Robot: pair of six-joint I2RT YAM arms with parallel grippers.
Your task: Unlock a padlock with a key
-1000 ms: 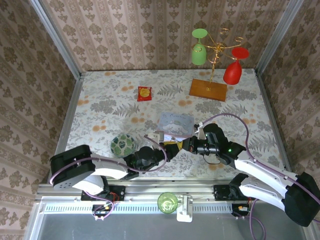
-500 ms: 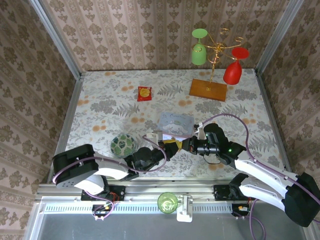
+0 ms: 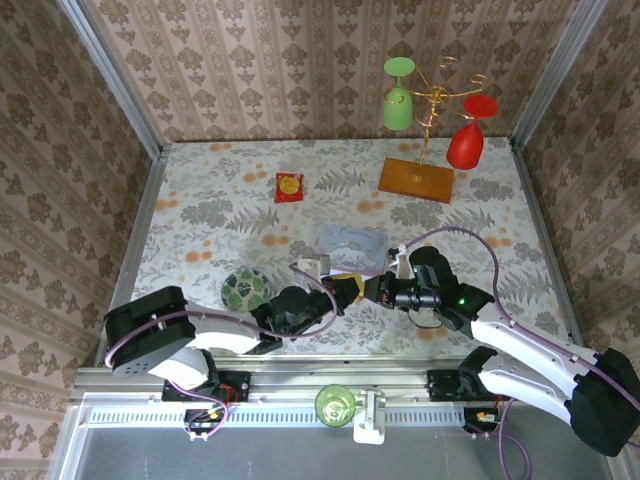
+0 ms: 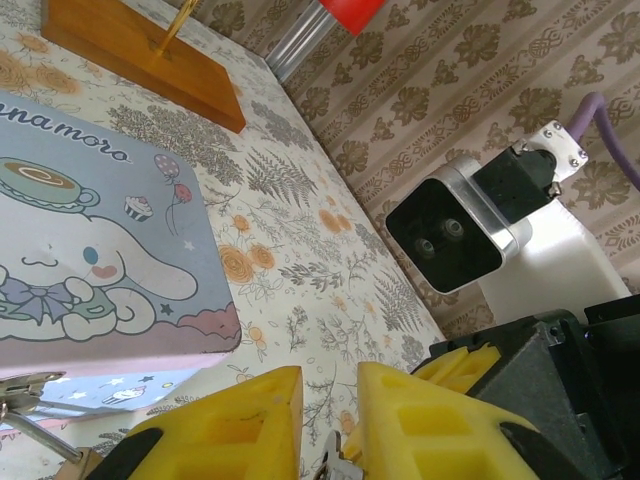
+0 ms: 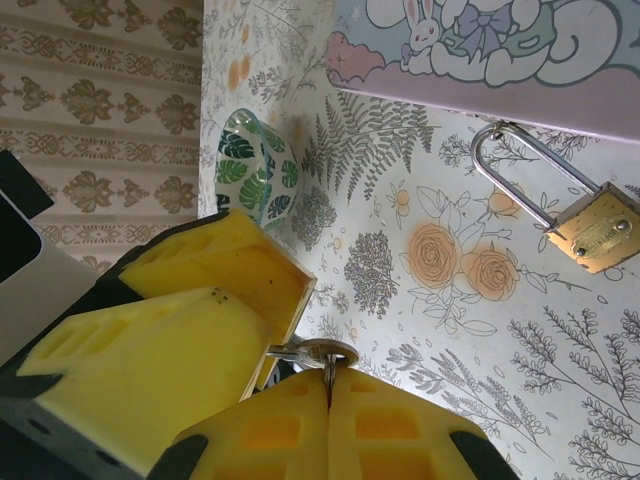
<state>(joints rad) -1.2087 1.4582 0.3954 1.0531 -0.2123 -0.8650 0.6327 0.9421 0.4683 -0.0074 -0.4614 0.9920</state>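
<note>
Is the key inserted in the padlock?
No, the padlock hangs from the tin's clasp, while the key sits pinched in the right gripper.

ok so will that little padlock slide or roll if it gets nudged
The padlock hangs from the tin's clasp, so it would probably swing rather than slide or roll. Its brass body looks solid, likely heavy for its size. Its shackle hooks onto the tin, so a push that way might jam it.

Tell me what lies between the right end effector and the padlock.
Bare floral cloth, nothing else. The right wrist view shows that stretch, from the right end effector, shut on the key, across to the padlock.
</note>
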